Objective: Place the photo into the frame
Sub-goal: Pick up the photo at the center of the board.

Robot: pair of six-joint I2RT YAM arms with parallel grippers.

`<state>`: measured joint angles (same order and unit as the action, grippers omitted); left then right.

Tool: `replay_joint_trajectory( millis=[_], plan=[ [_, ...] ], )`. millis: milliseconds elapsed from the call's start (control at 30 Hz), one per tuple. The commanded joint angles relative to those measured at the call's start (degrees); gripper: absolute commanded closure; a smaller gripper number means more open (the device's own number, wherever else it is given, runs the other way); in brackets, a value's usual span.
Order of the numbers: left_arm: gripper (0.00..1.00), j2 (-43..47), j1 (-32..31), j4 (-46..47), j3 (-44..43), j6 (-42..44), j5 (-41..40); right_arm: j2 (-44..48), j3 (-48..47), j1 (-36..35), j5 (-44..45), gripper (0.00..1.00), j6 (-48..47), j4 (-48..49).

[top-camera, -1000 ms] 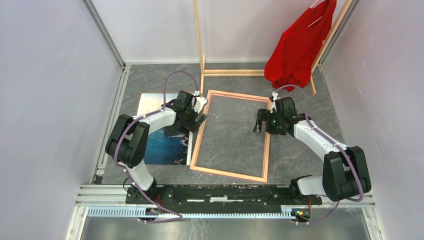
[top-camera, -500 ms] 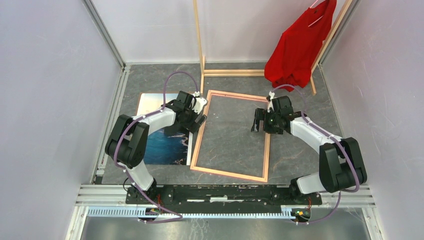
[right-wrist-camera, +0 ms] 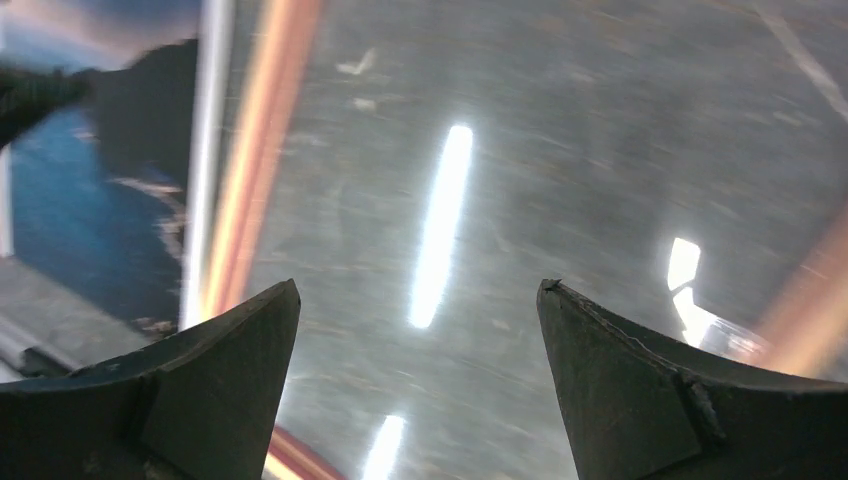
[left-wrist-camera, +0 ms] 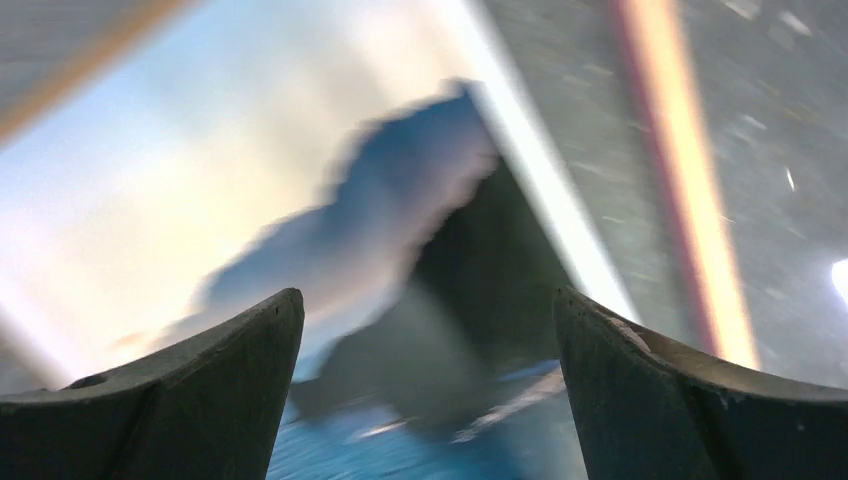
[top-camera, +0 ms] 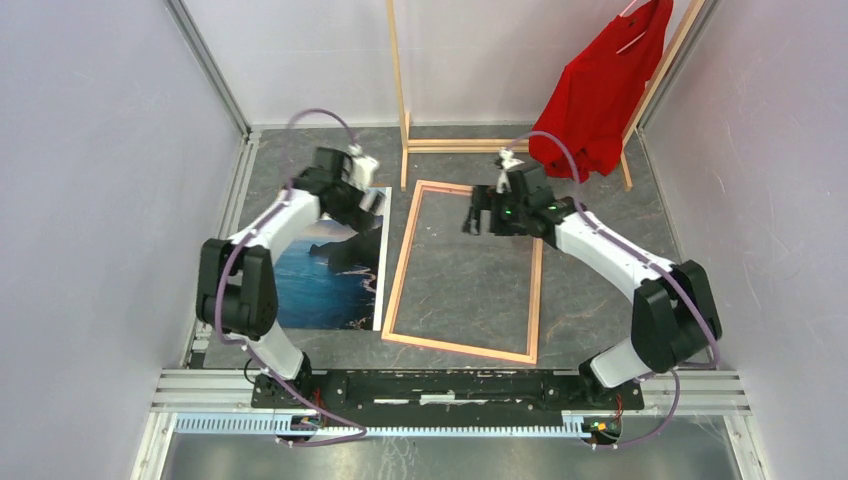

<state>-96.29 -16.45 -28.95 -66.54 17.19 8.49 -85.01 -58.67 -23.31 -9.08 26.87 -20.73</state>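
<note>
The photo [top-camera: 320, 280], a blue coast with dark mountains, lies flat on the table left of the frame [top-camera: 400, 265]. The frame is a large pink-rimmed rectangle, also flat, with grey surface showing inside it. My left gripper [top-camera: 368, 203] hangs open above the photo's far right corner. In the left wrist view, the left gripper [left-wrist-camera: 425, 295] has the photo [left-wrist-camera: 300, 180] below it and the frame's rim [left-wrist-camera: 690, 200] to the right. My right gripper [top-camera: 476, 220] hovers open over the frame's far inner part. The right wrist view shows the right gripper [right-wrist-camera: 418, 285], the rim [right-wrist-camera: 265, 130] and the photo [right-wrist-camera: 80, 210].
A bare-wood clothes rack [top-camera: 400, 90] stands at the back, with a red shirt [top-camera: 595, 95] hanging at its right side just beyond the frame's far right corner. Walls close in both sides, and a metal rail [top-camera: 228, 220] runs along the left.
Both arms swung toward the back. The left gripper left the frame's left edge and now sits over the photo's far corner. The right gripper moved left and farther over the frame. Both stayed open.
</note>
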Motion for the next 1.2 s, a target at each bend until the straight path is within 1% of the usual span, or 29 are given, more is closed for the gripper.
replay_joint_trajectory(
  millis=[0,100,133,267,333,433,633,833,933,1167],
  plan=[
    [0.00,4.67,12.35,-3.30,-6.26,5.30,-1.52,-6.71,-9.04,-10.43,2.08,0.04,6.25,5.51],
    [0.00,5.46,21.15,-3.09,-5.23,7.92,-4.21,-16.04,-18.30,-17.12,1.79,0.04,8.11,6.51],
    [0.00,5.59,22.61,-2.44,-4.44,8.64,-5.50,-18.85,-21.81,-19.03,1.90,0.04,8.53,6.38],
    [0.00,5.33,31.59,1.68,-0.61,10.87,-10.27,-31.15,-34.45,-23.42,3.39,0.04,10.28,3.25],
    [0.00,4.84,34.88,3.80,0.99,11.71,-11.80,-34.61,-36.79,-24.33,3.42,0.04,12.17,3.79],
    [0.01,3.76,38.27,6.65,3.42,12.35,-12.65,-37.47,-37.56,-24.84,4.19,0.04,14.75,5.21],
    [0.01,2.83,39.04,10.07,8.07,12.60,-11.20,-40.80,-37.97,-24.87,5.56,0.05,17.12,5.39],
    [0.01,1.77,39.03,12.46,11.25,12.70,-10.19,-45.57,-41.74,-24.86,6.69,0.06,19.06,3.06],
    [0.01,1.51,38.99,13.41,12.86,13.42,-10.01,-46.82,-42.15,-24.83,7.56,0.06,20.57,3.02],
    [0.01,-0.26,39.04,14.47,14.72,14.01,-8.84,-47.00,-41.65,-24.87,3.39,0.09,22.82,6.67]
  ],
)
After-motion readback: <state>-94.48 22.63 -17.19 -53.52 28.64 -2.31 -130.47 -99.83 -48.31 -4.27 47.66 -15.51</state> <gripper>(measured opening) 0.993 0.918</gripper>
